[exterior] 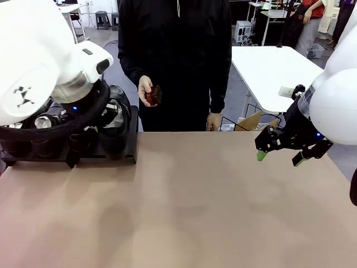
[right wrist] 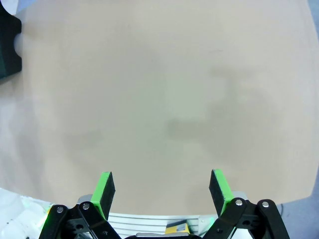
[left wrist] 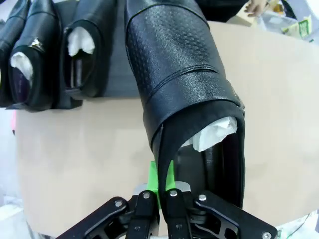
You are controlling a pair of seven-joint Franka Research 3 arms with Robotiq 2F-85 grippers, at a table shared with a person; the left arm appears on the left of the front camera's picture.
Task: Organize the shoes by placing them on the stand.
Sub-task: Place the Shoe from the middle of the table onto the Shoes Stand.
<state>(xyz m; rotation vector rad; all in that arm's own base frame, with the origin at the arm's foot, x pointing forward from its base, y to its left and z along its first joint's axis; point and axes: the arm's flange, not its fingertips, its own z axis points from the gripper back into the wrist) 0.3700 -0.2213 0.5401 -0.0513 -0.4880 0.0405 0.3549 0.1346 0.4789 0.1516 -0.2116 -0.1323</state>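
Left gripper [left wrist: 160, 185] clamped on black shoe [left wrist: 184, 84] collar beside stand [left wrist: 117, 74]. Right gripper [right wrist: 162, 191] spread wide, holding nothing, above bare table [right wrist: 164, 99].

Right gripper hanging open over bare tabletop

The right gripper [right wrist: 162, 186] is holding its jaws wide apart, its two green pads [right wrist: 105, 188] rising from the bottom edge with nothing between them. Ahead of the fingers the tan table [right wrist: 164, 99] is stretching out flat and faintly mottled with soft shadows. Far ahead and off to one side, at the upper corner, a dark black corner [right wrist: 7, 47] of some object is showing, too cropped to identify.
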